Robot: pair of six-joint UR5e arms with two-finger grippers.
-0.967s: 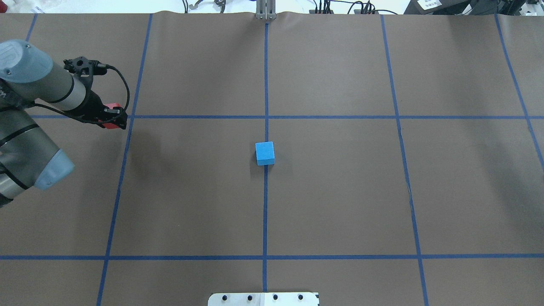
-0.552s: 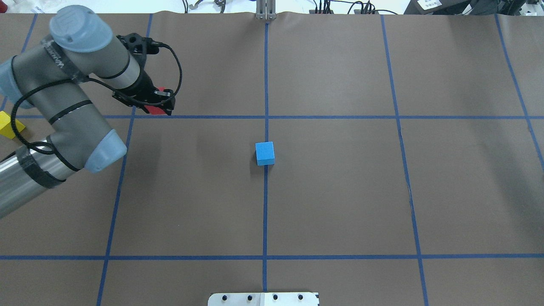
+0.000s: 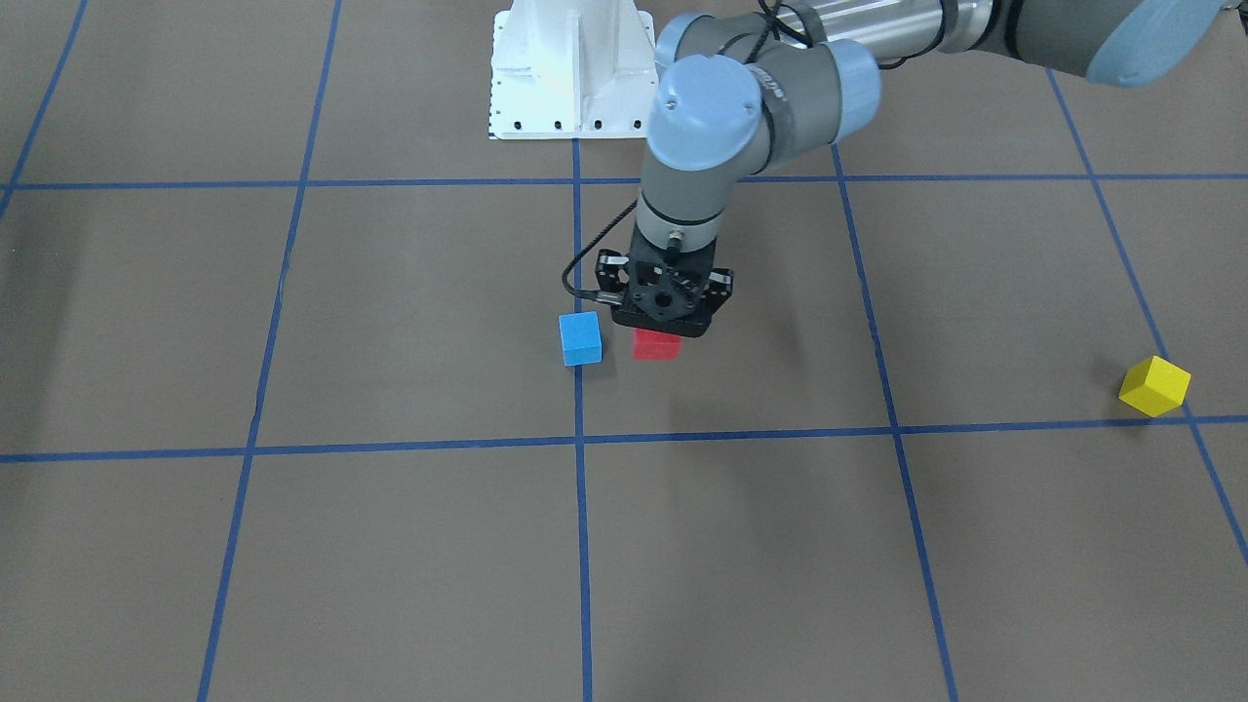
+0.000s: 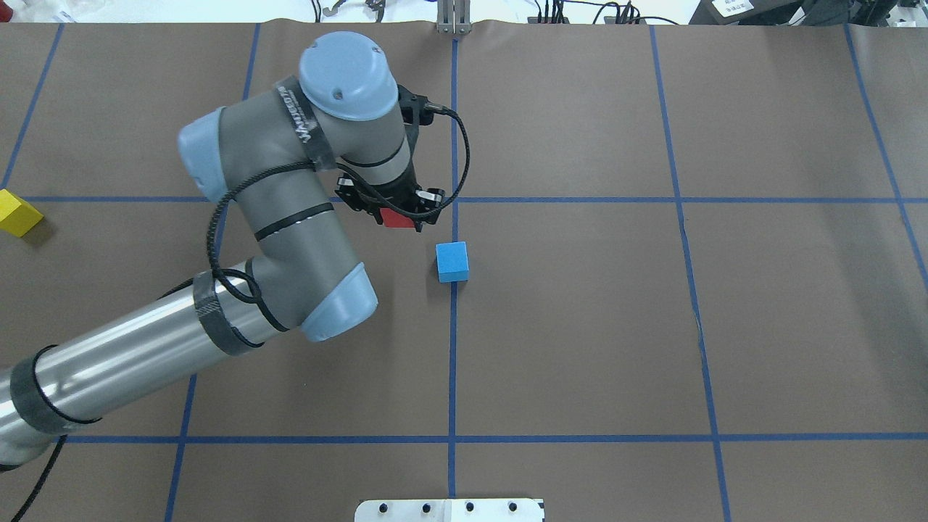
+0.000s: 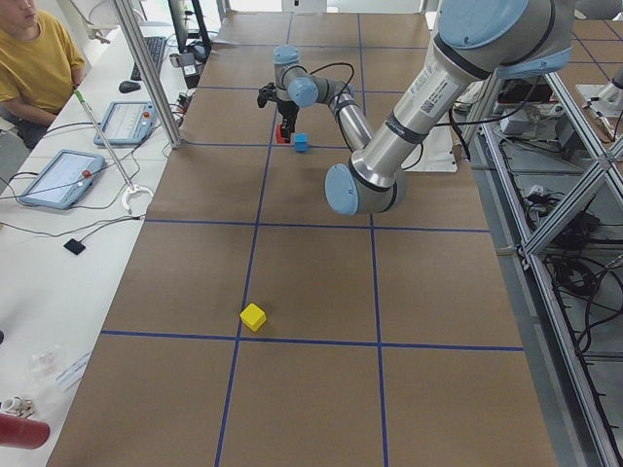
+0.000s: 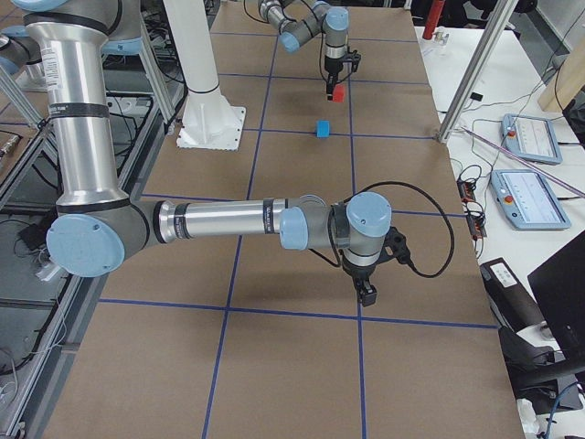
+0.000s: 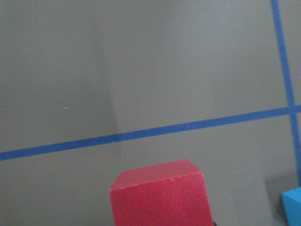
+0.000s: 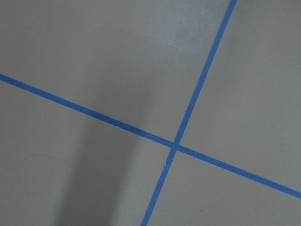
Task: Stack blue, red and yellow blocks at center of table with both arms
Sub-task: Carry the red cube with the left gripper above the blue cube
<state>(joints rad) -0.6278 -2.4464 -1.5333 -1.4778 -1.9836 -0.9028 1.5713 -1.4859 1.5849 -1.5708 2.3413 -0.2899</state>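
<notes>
The blue block (image 4: 452, 262) rests on the table (image 4: 580, 326) at its center, on a tape line. My left gripper (image 4: 397, 217) hangs just beside it, shut on the red block (image 3: 655, 345), which is held above the surface; the left wrist view shows the red block (image 7: 160, 193) at the bottom and a corner of the blue block (image 7: 292, 207). The yellow block (image 4: 16, 213) lies far off at the table's left edge. My right gripper (image 6: 367, 294) shows only in the exterior right view, low over the table near that end; I cannot tell whether it is open or closed.
The white pedestal (image 3: 570, 68) stands at the robot's side of the table. A metal post (image 4: 453, 18) rises at the far edge. A seated person (image 5: 34, 58) and tablets (image 5: 60, 177) are beside the table.
My left arm has swung to the right with the red block, from the far left of the table to just beside the blue block. The yellow block came into view behind it.
</notes>
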